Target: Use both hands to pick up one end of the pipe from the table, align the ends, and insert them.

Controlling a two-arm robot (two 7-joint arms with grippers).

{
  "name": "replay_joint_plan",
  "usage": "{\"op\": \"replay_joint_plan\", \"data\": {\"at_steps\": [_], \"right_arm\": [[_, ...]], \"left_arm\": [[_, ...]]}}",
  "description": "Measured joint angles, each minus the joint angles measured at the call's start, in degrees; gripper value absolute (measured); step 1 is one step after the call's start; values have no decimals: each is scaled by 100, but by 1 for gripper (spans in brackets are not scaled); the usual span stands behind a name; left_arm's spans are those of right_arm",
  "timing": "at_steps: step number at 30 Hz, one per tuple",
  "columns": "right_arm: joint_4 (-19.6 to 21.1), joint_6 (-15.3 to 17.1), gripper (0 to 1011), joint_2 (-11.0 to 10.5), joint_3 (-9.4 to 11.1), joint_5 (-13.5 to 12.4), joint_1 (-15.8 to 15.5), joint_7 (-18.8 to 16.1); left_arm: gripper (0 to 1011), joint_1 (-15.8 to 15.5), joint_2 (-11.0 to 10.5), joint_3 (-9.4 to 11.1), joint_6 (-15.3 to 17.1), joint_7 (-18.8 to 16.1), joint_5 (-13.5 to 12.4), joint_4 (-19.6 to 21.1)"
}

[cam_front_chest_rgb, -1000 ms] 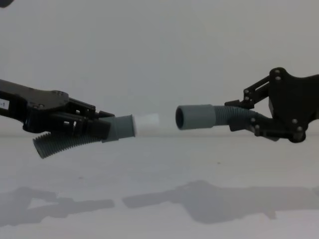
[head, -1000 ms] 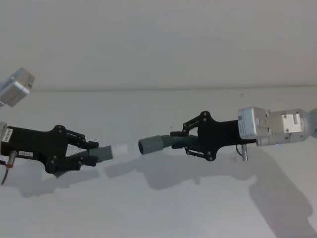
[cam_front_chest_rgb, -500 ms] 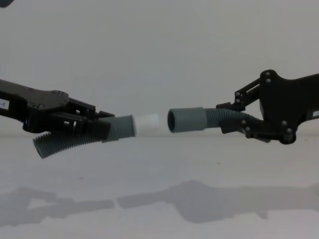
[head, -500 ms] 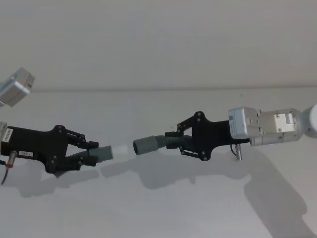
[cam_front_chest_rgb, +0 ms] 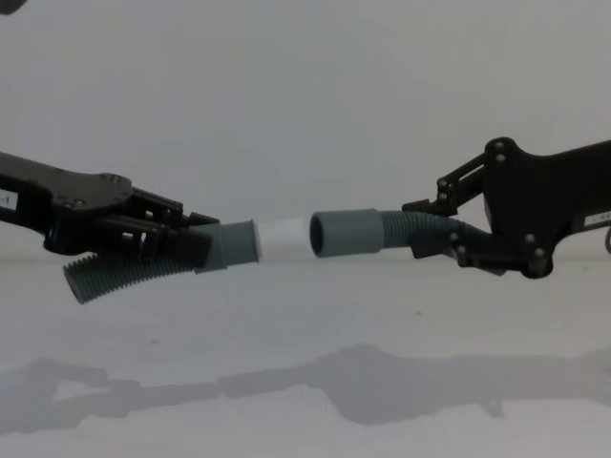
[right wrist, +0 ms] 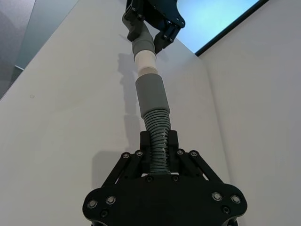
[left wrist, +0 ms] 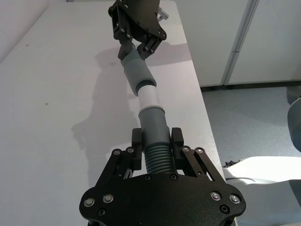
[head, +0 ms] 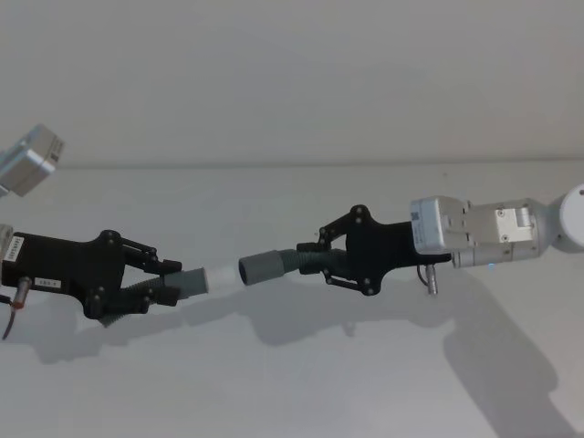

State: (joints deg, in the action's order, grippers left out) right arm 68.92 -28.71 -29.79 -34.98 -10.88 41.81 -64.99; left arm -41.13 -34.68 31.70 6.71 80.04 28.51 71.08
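Note:
Both pipe pieces hang above the white table [head: 274,383], end to end in one line. My left gripper [head: 169,278] is shut on the rear end of the left piece's grey cuff [cam_front_chest_rgb: 234,244], where the ribs begin. That piece's white tip [cam_front_chest_rgb: 284,239] points right. My right gripper [head: 319,260] is shut on the ribbed part of the right piece [head: 297,262]. The right piece's wide cuff [cam_front_chest_rgb: 346,233] meets the white tip at its mouth. In the left wrist view the white tip [left wrist: 149,96] touches the wide cuff [left wrist: 136,73]; I cannot tell how far it is inside.
A plain pale wall [head: 292,82] rises behind the table's far edge. Shadows of both arms fall on the table below them [cam_front_chest_rgb: 382,382]. A silver part of the left arm [head: 32,157] shows at the head view's left edge.
My right gripper has moved left with its piece, closing the gap until the wide cuff reached the white tip. The left gripper and its piece have stayed still.

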Motion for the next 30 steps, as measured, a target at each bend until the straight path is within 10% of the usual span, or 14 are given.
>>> {"op": "replay_joint_plan", "data": {"at_steps": [30], "right_arm": [[-128, -79, 185, 79, -174, -31, 111, 84]], "left_arm": [[334, 0, 0, 0, 0, 0, 0, 0]]}}
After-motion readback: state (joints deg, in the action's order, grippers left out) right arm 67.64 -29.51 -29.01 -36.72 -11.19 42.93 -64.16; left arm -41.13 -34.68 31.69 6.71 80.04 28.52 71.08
